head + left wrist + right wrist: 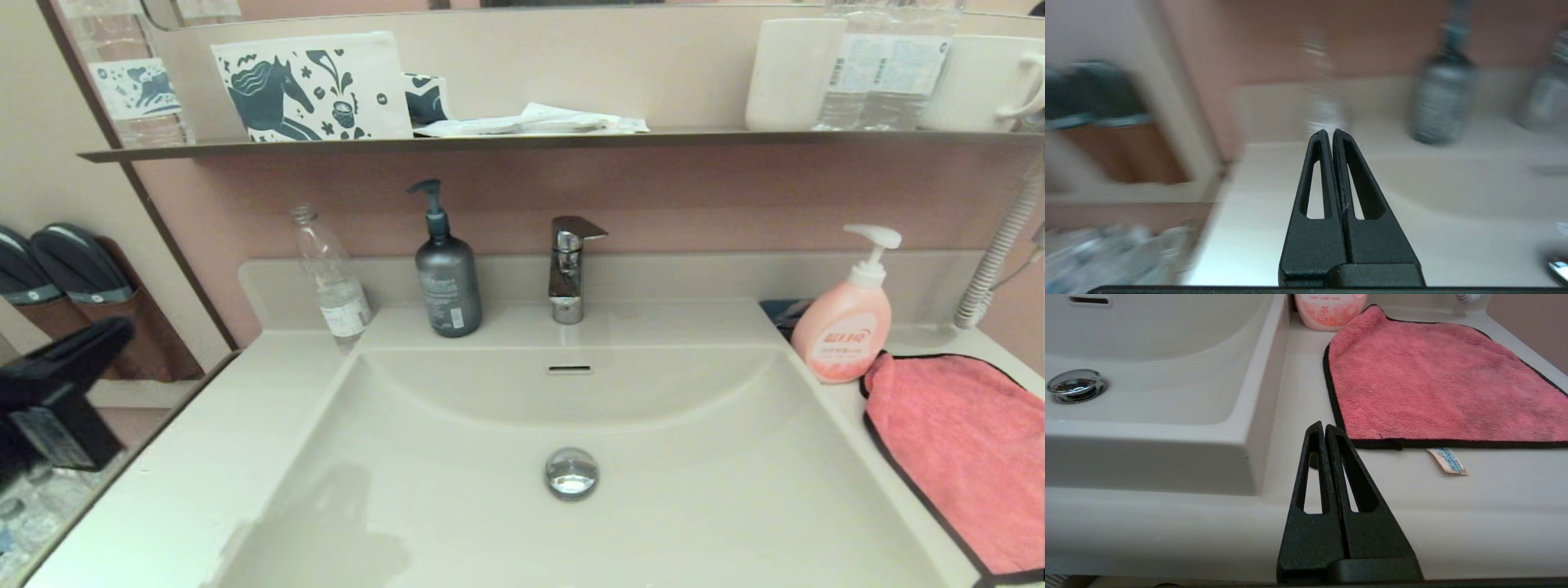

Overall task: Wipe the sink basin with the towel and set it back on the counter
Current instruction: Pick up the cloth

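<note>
The coral-pink towel (959,445) (1437,379) with black edging lies flat on the counter (849,408) to the right of the sink basin (694,506), beside the pink soap bottle (845,327). The basin holds nothing but its chrome drain plug (571,472) and overflow slot (569,369). My right gripper (1324,425) is shut and empty, low over the counter's front edge (1453,506), just short of the towel's near left corner; the head view does not show it. My left gripper (1329,132) is shut and empty, out past the counter's left side (1274,171); its arm (49,392) shows at the far left.
A clear plastic bottle (331,282), a grey pump bottle (446,273) and the chrome tap (569,265) stand along the back ledge. A dark wall shelf (522,140) above carries a horse-print pouch, cups and bottles. A white corrugated hose (1000,253) hangs at the far right.
</note>
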Controlling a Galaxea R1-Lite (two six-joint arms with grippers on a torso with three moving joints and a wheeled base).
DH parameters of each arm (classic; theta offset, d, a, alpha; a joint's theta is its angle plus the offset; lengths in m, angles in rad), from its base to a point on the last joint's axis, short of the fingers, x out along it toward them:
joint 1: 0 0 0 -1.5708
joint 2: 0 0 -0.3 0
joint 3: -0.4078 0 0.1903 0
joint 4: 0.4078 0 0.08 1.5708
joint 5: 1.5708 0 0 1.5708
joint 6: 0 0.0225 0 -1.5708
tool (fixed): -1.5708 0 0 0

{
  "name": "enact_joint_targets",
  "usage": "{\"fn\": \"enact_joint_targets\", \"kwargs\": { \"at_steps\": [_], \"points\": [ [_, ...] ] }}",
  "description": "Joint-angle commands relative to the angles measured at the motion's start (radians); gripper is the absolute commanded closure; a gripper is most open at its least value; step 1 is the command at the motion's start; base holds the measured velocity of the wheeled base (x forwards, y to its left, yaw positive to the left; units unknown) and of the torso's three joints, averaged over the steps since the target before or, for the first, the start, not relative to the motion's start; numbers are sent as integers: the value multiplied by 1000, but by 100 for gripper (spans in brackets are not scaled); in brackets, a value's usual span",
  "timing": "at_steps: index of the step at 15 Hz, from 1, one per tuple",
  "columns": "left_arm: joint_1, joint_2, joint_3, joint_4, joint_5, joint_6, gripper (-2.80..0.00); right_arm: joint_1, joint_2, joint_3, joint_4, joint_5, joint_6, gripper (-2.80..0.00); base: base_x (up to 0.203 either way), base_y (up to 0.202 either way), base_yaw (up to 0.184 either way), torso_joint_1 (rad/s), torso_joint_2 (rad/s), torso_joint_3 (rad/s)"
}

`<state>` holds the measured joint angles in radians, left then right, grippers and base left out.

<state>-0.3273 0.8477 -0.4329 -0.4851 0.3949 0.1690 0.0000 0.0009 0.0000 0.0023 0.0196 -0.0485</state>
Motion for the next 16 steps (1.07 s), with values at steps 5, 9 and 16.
{"fn": "enact_joint_targets", "kwargs": {
  "at_steps": [5, 9, 16],
  "points": [
    [277, -456, 24, 161, -7, 32, 0, 0, 1, 0, 1, 0, -1, 0, 0, 0, 0, 0, 0, 0],
    [319, -684, 71, 307, -10, 35, 0, 0, 1, 0, 1, 0, -1, 0, 0, 0, 0, 0, 0, 0],
    [326, -846, 301, 341, -241, 14, 0, 0, 1, 0, 1, 0, -1, 0, 0, 0, 0, 0, 0, 0]
  ]
}}
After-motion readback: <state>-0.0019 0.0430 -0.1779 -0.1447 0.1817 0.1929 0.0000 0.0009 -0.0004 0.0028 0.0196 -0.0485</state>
